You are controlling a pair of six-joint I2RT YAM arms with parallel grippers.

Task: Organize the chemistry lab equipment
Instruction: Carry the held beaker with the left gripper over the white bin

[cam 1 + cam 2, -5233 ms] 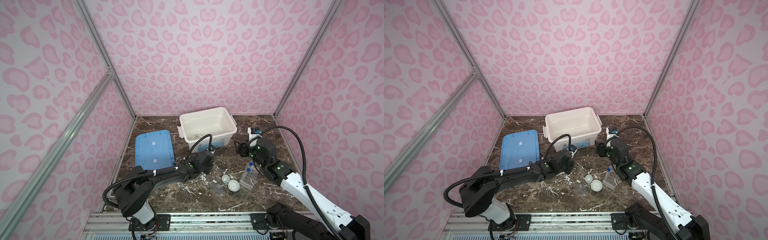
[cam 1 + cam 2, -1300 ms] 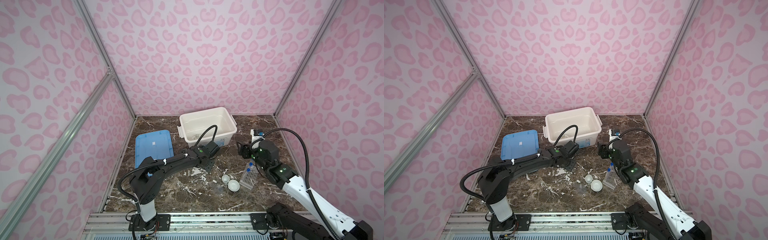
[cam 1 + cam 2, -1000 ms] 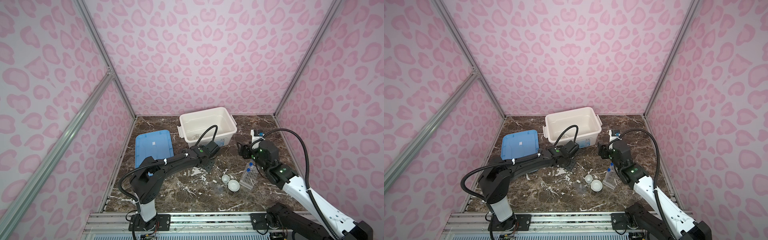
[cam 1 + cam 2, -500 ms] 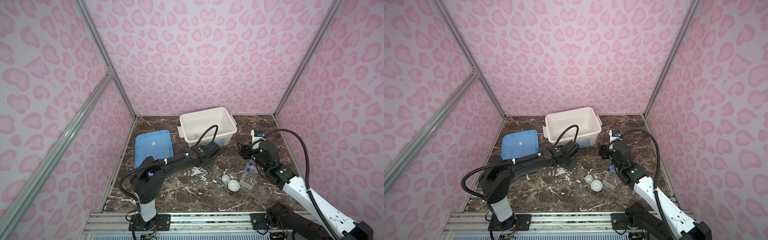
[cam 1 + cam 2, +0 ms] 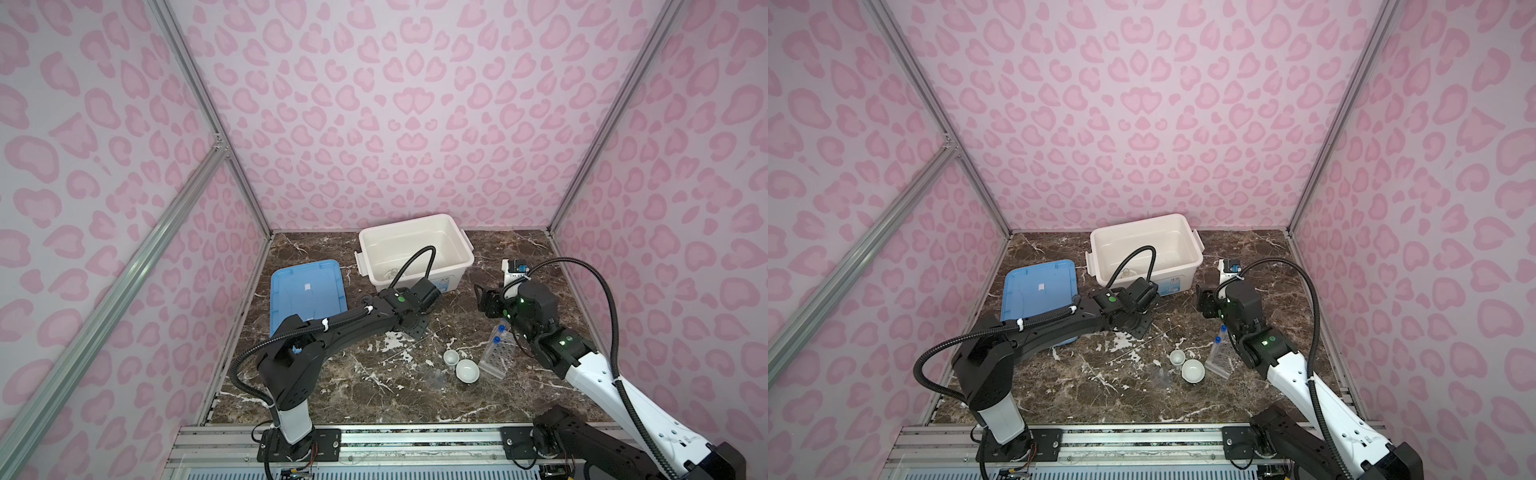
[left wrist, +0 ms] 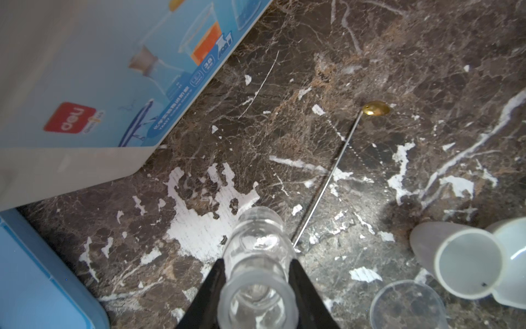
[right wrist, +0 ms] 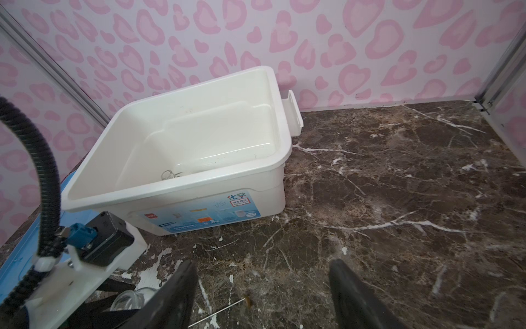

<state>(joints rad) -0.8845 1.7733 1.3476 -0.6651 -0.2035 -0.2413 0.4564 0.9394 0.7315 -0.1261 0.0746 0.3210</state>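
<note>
In a top view the left gripper (image 5: 411, 324) is just before the white box (image 5: 457, 245); the left wrist view shows its fingers (image 6: 307, 293) pinching a glass flask (image 6: 257, 256) near the rim (light, slippery, breakable); in the right wrist view the right gripper (image 7: 262, 296) is wide open, empty.

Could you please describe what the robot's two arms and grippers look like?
Both arms are mostly black with white link sections: the left arm near its base, the right arm along its long link. Each shows small green lights and a black ribbed cable. White ties clip the left cable. The left gripper and right gripper have flat black fingers.
</note>
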